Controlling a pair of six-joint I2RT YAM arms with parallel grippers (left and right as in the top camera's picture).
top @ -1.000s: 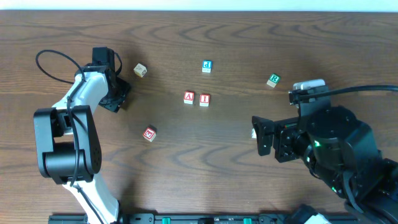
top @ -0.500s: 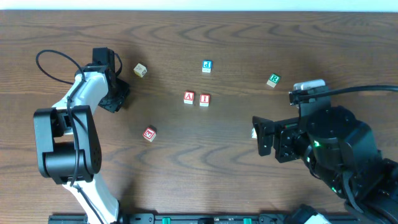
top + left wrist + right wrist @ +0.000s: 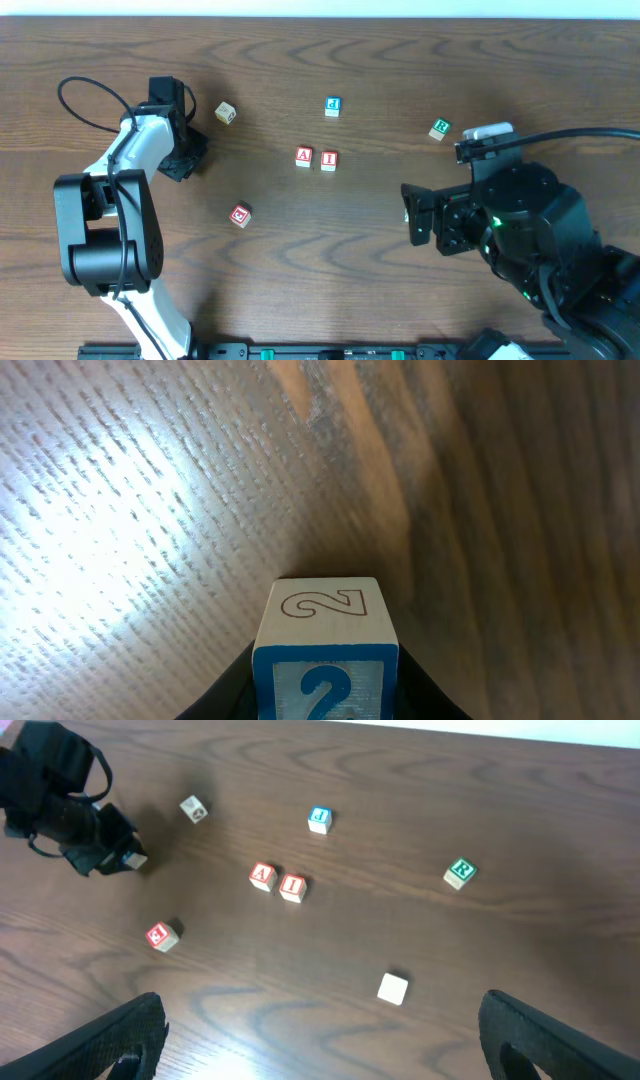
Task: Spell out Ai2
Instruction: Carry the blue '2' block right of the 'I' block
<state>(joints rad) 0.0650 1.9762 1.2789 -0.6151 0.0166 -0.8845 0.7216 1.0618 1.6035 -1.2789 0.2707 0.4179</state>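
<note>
Surface: dark wood-grain table [image 3: 330,260]; a pale strip runs along its far edge.
Hidden or cut off: the left gripper [image 3: 188,160] shows from overhead as a dark mass only, and what it carries cannot be made out there. In the left wrist view its fingers [image 3: 225,695] are cropped at the bottom edge.
2 block [image 3: 325,645]: clamped between those two fingers, blue "2" facing the camera, an outlined "2" on its top face. Whether it touches the table cannot be told.
A block [image 3: 304,156] and I block [image 3: 328,160]: side by side at mid-table, A to the left, just beside each other, well apart from the left gripper.
Right gripper [image 3: 320,1020]: fingers [image 3: 120,1035] spread wide, nothing between them; only their tips enter the wrist view.
Plain block [image 3: 393,988]: blank top face, near the right gripper; largely covered by it from overhead.
Other blocks: green-letter block [image 3: 439,129], blue-letter block [image 3: 333,106], tan block [image 3: 226,113] and red-letter block [image 3: 240,215] lie scattered; their letters are too small to read surely.
</note>
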